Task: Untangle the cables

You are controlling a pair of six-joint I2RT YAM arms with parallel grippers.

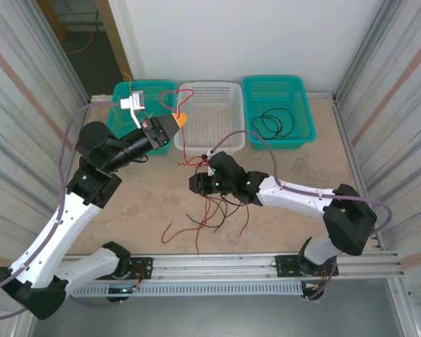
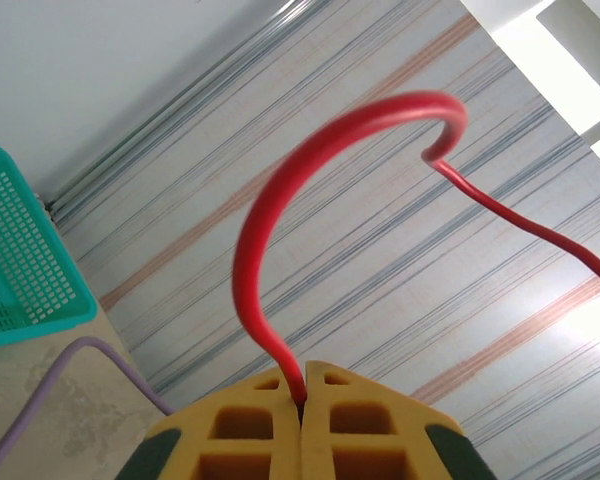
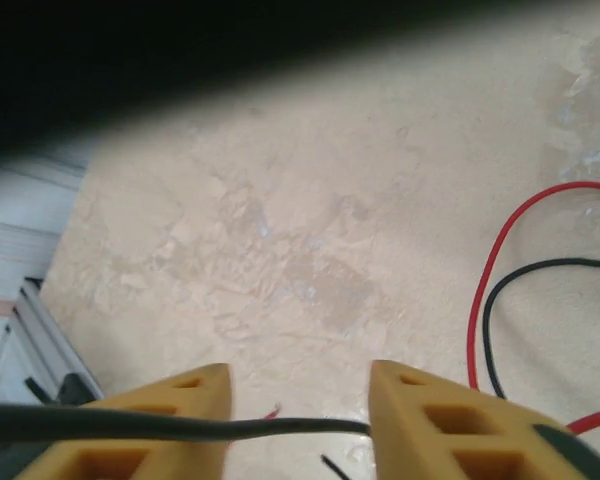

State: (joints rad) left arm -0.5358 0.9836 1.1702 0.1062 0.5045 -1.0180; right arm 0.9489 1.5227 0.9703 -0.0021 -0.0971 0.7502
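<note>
My left gripper [image 1: 181,119] hangs in the air in front of the baskets, shut on a red cable [image 2: 248,250]. In the left wrist view its yellow fingers [image 2: 302,395] pinch that cable, which arcs up and off to the right. The red cable [image 1: 182,147] runs down towards a tangle of red and black cables [image 1: 212,210] on the table. My right gripper [image 1: 196,184] is low over the tangle's upper edge. Its jaws [image 3: 298,385] stand open, and a black cable [image 3: 290,428] crosses the gap between them. Another red cable [image 3: 480,290] and a black one [image 3: 488,330] lie to their right.
Three baskets line the back edge: a teal one [image 1: 121,93] with a yellowish cable, a white one [image 1: 224,88], and a teal one [image 1: 303,133] holding a coiled black cable [image 1: 275,123]. Corrugated walls close both sides. A metal rail [image 1: 217,263] runs along the near edge.
</note>
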